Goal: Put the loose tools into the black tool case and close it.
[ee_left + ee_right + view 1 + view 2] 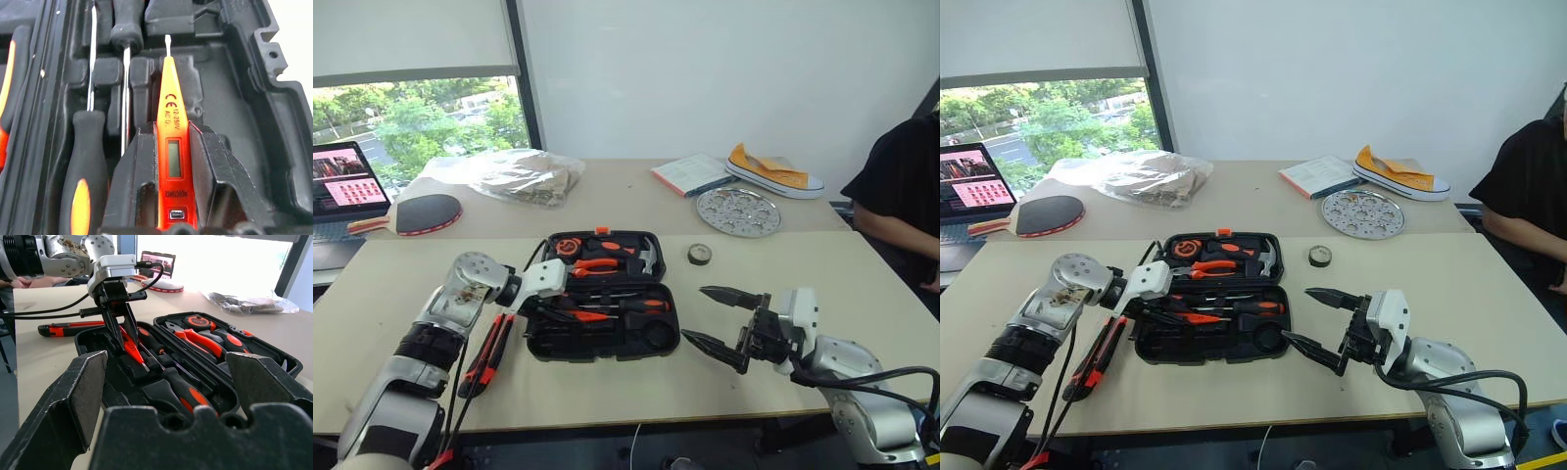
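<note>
The left gripper (120, 328) held the thin orange voltage tester (172, 142) tight btwn its jaws, tip pointing straight out over its slot in the black tool case (602, 338), w/ the right gripper (724, 323) wide open nearby.

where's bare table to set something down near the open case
Free: the near strip between the black tool case and the table's front edge, and the stretch beyond the small dark tape roll toward the right edge. Crowded: left of the case, where the utility knife lies under the left gripper's arm, and the case's right side, where the open right gripper hovers.
</note>
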Robot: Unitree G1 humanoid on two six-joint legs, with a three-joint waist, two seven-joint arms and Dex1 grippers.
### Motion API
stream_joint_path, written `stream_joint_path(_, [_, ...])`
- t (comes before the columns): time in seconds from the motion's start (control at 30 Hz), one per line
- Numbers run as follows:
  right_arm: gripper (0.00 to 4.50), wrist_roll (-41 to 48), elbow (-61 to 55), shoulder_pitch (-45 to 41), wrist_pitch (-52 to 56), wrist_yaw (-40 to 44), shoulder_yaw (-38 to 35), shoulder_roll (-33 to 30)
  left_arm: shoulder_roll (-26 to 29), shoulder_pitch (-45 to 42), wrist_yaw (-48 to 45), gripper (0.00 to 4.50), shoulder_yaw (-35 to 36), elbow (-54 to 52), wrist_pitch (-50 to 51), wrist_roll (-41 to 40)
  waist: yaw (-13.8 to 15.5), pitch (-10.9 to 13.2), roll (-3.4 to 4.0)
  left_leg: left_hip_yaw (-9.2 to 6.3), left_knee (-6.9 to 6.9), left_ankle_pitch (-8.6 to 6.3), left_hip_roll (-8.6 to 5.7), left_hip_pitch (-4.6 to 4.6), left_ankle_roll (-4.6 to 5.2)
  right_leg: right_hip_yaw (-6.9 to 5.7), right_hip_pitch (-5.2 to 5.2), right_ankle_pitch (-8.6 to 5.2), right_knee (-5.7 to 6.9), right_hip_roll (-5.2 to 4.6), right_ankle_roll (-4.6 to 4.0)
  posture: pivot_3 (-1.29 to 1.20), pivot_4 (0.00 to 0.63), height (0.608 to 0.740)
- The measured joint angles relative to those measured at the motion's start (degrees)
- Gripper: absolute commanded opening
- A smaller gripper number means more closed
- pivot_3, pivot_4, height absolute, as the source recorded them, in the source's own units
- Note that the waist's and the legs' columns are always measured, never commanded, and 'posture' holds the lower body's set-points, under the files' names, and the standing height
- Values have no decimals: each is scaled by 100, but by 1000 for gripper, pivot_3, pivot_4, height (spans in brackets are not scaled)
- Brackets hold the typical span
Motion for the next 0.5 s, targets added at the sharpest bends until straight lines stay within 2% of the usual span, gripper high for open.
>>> stream_joint_path(0.5, [4500, -1, 12, -76, 0, 18, 15, 23, 174, 36, 24, 450, -132, -268, 379, 229, -65, -1, 1, 1, 0, -1, 3, 7, 1, 15, 0, 0, 4, 11, 0, 0, 150, 740])
